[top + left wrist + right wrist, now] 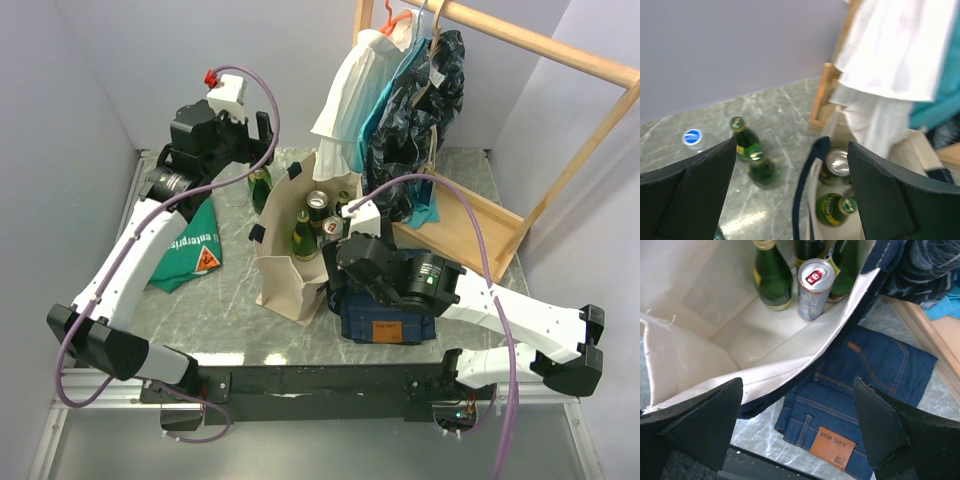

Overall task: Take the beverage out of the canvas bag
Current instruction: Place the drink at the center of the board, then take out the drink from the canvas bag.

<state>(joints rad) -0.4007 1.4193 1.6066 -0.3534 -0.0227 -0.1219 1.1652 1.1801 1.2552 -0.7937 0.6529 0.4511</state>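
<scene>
Reach stage: your right gripper (799, 385) hovers over the jeans-side rim of the canvas bag (715, 315), jaws spread wide and holding nothing, some drinks already standing outside the bag. Inside the bag a silver can (814, 287) with a red mark on top stands among green bottles (772, 280), all upright toward the far end. The bag sits mid-table, just beside the folded jeans (860, 385). Your next move likely calls for carrying the wrist past the rim and down, centring the open fingers around one drink without snagging the cloth wall. Your left gripper (791, 145), raised behind the bag, points nearly level above the bottles beside it, jaws likewise wide apart and empty
</scene>
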